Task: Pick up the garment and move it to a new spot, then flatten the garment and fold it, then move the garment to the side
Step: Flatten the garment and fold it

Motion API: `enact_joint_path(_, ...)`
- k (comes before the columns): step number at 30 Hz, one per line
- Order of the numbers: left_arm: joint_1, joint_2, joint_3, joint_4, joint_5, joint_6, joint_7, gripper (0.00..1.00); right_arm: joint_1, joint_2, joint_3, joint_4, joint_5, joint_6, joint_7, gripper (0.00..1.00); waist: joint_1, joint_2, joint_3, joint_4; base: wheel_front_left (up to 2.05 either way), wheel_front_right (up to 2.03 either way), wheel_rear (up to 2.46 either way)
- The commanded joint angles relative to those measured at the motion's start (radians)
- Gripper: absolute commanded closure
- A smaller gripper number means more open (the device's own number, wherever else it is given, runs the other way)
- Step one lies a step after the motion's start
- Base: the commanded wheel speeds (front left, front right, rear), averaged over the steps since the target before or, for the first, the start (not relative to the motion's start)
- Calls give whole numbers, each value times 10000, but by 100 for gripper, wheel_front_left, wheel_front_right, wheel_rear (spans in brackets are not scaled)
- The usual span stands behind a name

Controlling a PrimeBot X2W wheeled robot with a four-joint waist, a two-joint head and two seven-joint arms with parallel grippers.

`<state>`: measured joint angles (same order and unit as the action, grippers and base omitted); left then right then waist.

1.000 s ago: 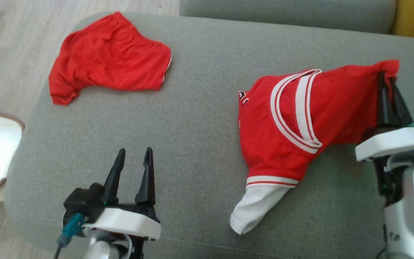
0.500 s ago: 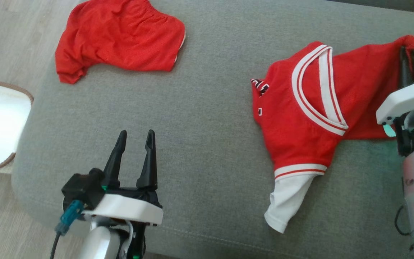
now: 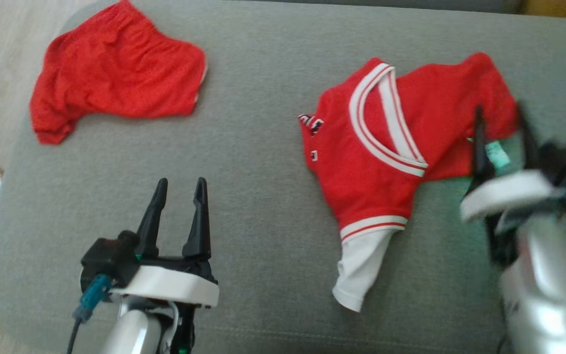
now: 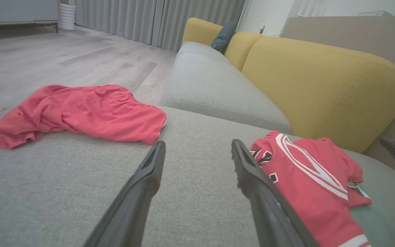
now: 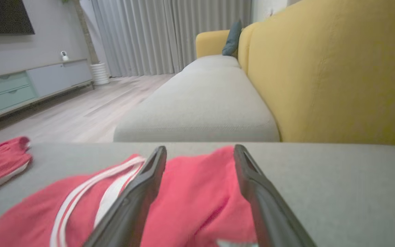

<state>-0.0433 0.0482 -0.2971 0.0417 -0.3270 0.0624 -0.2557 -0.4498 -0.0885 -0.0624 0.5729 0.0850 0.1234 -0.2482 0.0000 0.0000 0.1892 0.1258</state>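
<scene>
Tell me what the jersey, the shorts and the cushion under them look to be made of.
Jersey: thin, soft knit, probably polyester, matte red with white striped trim; it drapes limply.
Shorts: likely mesh fabric, going by the fine dotted texture and gathered waistband.
Cushion: woven grey upholstery, matte, with a flecked weave.

jersey (image 3: 371, 191): matt smooth cloth | shorts (image 3: 116, 83): matt mesh cloth | sofa seat (image 3: 263, 147): coarse woven fabric

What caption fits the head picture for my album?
Red jersey and red shorts lie on a grey cushion; left tool and right tool open.
</scene>
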Motion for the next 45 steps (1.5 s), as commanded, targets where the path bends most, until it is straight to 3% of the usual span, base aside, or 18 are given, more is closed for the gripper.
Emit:
enact_joint_path(1, -131, 20, 418, -310, 80, 0, -61, 0, 250, 122, 507, -488, 239, 73, -99, 0, 0, 0, -54, -278, 0, 0, 0)
enact_joint_path(10, -215, 20, 449, -265, 158, -118, -61, 0, 2146, 364, 2460, -1170, 1416, 73, 385, 0, 0, 0, 100, -502, 0, 0, 0)
enact_joint_path(24, -355, 20, 513, -158, 136, -121, -61, 0, 1954, 381, 4043, 277, 2121, 73, 1103, 0, 0, 0, 301, 119, 0, 0, 0)
enact_joint_path(25, -355, 20, 524, -156, 133, -121, -61, 0, 1931, 381, 4145, 335, 2169, 73, 1125, 7, 0, 0, 308, 140, 0, 0, 0)
enact_joint_path(26, -356, 20, 533, -155, 128, -121, -61, 0, 1912, 381, 4202, 381, 2204, 73, 1112, 44, 0, 0, 312, 154, 0, 0, 0)
enact_joint_path(28, -358, 20, 541, -149, 118, -109, -61, 0, 1895, 381, 4270, 428, 2252, 73, 1063, 77, 0, 0, 301, 163, 0, 0, 0)
enact_joint_path(29, -357, 20, 543, -150, 111, -100, -61, 0, 1900, 381, 4275, 426, 2246, 73, 1033, 100, 0, 0, 292, 160, 0, 0, 0)
enact_joint_path(35, -306, 20, 590, -186, 95, -73, -61, 0, 2249, 382, 4217, -232, 2009, 73, 840, 100, 0, 0, 204, -2, 0, 0, 0)
enact_joint_path(45, -338, 20, 553, -163, 62, -100, -61, 0, 2701, 382, 4659, -2920, 1704, 73, 1012, 100, 0, 0, 61, -133, 0, 0, 0)
